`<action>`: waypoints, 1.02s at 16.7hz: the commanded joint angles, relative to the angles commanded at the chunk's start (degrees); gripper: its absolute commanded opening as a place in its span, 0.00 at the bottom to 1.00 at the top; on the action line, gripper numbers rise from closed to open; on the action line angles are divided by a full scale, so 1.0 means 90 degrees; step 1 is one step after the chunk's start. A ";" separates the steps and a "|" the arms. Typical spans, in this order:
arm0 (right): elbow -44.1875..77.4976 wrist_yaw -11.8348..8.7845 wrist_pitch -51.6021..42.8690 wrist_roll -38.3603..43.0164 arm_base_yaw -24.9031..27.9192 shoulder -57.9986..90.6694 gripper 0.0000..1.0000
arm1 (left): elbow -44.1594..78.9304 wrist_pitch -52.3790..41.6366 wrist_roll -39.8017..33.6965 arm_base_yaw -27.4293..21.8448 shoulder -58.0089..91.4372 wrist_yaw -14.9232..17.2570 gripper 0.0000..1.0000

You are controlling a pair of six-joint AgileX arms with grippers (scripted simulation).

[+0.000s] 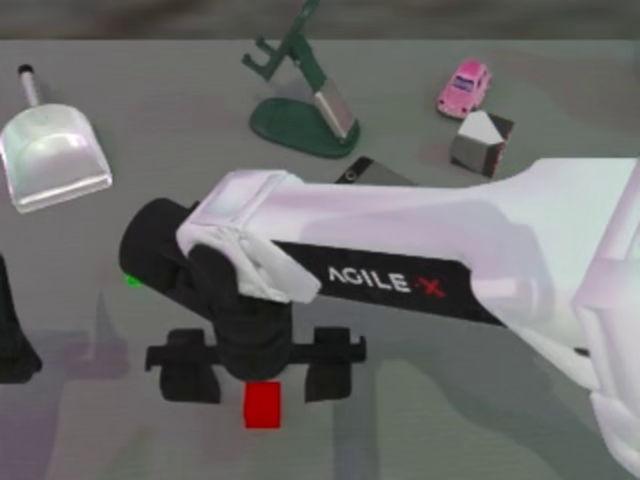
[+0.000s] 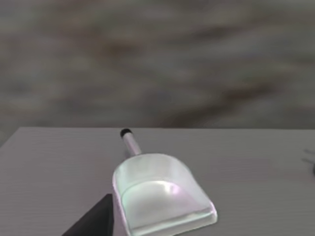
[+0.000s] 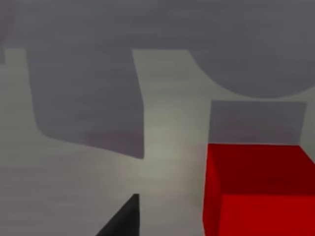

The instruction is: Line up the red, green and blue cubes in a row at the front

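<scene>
The right pincer (image 1: pixel 262 372) hangs low over the front of the bench (image 1: pixel 450 420), its fingers spread wide, with the red cube (image 1: pixel 262 405) on the bench between and just in front of them, untouched. A sliver of the green cube (image 1: pixel 132 280) peeks from under the arm. The left arm is parked at the bench's left edge, by the clear scoop (image 1: pixel 52 155).

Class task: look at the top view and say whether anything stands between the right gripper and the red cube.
Nothing visible does. The right gripper hangs directly over the red cube, which shows between its spread fingers on bare table.
</scene>
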 joint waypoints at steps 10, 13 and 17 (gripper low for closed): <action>0.0244 0.0002 -0.0262 -0.0007 0.0023 -0.0053 1.00 | 0.0000 0.0000 0.0000 0.0000 0.0000 0.0000 1.00; 0.0769 -0.0003 -0.0994 0.0016 0.0041 -0.0192 1.00 | 0.0000 0.0000 0.0000 0.0000 0.0000 0.0000 1.00; 0.1216 -0.0003 -0.1549 0.0010 0.0062 -0.0336 1.00 | 0.0000 0.0000 0.0000 0.0000 0.0000 0.0000 1.00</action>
